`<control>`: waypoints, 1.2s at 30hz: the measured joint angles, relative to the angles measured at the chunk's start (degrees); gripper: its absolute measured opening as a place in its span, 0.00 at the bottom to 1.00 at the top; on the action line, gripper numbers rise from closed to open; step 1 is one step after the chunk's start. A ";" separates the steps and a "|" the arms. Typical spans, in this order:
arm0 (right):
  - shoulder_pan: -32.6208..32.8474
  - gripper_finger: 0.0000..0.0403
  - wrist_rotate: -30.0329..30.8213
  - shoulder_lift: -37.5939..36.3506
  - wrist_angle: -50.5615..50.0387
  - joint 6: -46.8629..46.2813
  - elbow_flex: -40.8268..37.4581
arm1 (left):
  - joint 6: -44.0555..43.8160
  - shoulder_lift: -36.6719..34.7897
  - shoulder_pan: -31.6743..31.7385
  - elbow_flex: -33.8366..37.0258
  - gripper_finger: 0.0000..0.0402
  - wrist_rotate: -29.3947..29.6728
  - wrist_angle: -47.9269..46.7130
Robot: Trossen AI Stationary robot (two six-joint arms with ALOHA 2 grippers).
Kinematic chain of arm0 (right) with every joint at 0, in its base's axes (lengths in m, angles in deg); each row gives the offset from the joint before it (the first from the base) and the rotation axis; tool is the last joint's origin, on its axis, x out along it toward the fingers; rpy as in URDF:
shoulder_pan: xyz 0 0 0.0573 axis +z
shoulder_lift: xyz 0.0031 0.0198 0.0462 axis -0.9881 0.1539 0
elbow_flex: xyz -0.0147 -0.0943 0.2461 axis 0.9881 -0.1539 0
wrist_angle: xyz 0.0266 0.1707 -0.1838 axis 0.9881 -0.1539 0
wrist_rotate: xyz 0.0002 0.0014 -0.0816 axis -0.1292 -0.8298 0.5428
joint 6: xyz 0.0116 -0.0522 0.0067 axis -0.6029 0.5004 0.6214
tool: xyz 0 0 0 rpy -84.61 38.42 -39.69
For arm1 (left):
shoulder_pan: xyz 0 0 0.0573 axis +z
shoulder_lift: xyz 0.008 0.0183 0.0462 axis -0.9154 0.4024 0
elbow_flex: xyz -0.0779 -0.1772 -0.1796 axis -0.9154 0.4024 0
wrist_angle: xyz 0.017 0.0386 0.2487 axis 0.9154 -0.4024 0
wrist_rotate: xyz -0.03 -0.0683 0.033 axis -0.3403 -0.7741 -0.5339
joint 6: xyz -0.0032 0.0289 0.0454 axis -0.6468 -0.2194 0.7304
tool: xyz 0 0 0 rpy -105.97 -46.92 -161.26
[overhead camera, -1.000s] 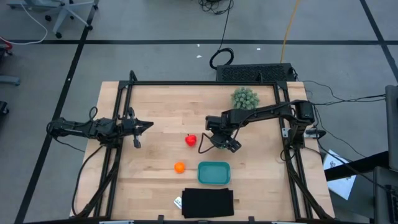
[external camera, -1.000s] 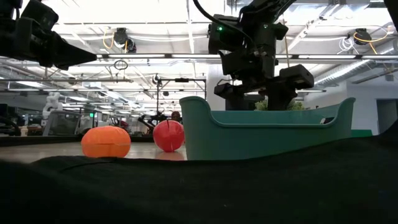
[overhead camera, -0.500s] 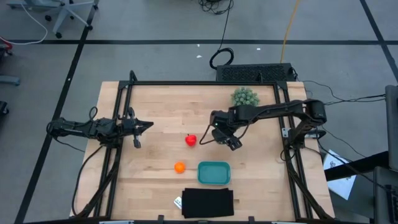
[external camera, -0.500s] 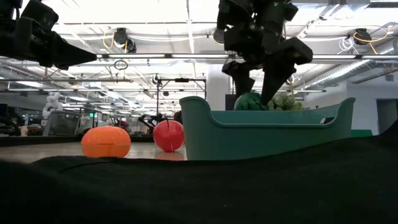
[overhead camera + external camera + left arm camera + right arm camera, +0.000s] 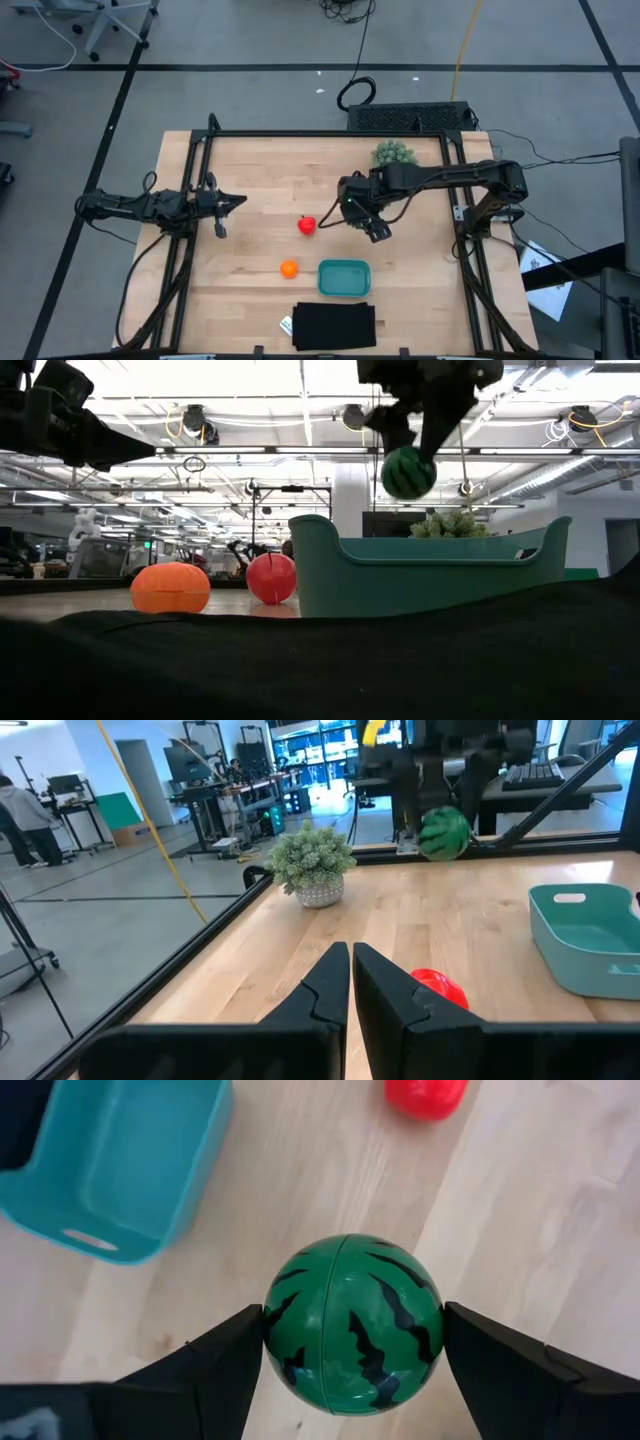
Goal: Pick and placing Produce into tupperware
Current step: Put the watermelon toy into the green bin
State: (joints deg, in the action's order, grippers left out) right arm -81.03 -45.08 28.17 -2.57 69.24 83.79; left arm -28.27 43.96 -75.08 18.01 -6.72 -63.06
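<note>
Wooden plank table (image 5: 250,180); right hand (image 5: 352,1342) clamped on glossy striped green ball (image 5: 352,1322); left hand (image 5: 351,963) pinched together.

The teal container (image 5: 344,278) sits on the wooden table (image 5: 250,170) with open board above its mouth. A flat black rectangle (image 5: 334,325) lies just beside its near edge. An orange ball (image 5: 288,268) stands near its left side, a red fruit (image 5: 307,225) farther back on the left. The right gripper (image 5: 357,217), clamping a striped green ball (image 5: 408,472), hangs in the air behind the container. A bushy plant (image 5: 393,155) stands well behind it.
</note>
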 joint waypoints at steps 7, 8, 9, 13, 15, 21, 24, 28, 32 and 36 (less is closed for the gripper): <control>-0.15 0.69 -0.27 0.00 -6.45 -3.07 7.31 | -0.17 0.00 0.00 0.00 0.06 0.00 0.00; -0.14 0.69 -0.27 0.00 -7.22 -3.59 8.19 | -0.17 0.00 -0.01 0.00 0.06 0.00 0.00; -0.11 0.69 -0.33 0.00 -7.74 -4.14 8.88 | -0.17 0.00 -0.01 0.00 0.06 0.00 0.00; 0.36 0.69 -1.86 -0.01 -7.70 -6.16 9.73 | -0.15 0.00 0.01 0.00 0.06 0.00 0.00; 1.04 0.69 -2.00 0.24 -7.31 -7.04 9.73 | -0.15 0.01 0.00 0.00 0.06 0.00 0.00; 3.62 0.69 -3.57 3.23 -5.41 -7.56 9.77 | -0.15 0.02 0.01 0.00 0.06 0.00 -0.08; 5.30 0.69 -3.66 4.77 -4.37 -7.30 9.73 | -0.15 0.00 0.01 0.00 0.06 0.00 -0.19; 7.54 0.69 -3.68 5.78 -0.72 -6.98 9.62 | -0.15 0.00 0.01 0.00 0.06 0.00 -0.18; 9.91 0.69 -3.66 6.12 3.12 -6.89 9.54 | -0.16 0.00 0.01 0.00 0.06 -0.02 -0.14; 12.62 0.69 -3.68 5.96 9.85 -5.11 7.44 | -0.15 0.00 -0.01 0.00 0.06 -0.02 -0.34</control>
State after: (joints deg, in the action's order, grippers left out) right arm -68.41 -48.76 34.13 7.28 64.13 91.23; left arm -28.42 43.96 -75.09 18.01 -6.74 -63.41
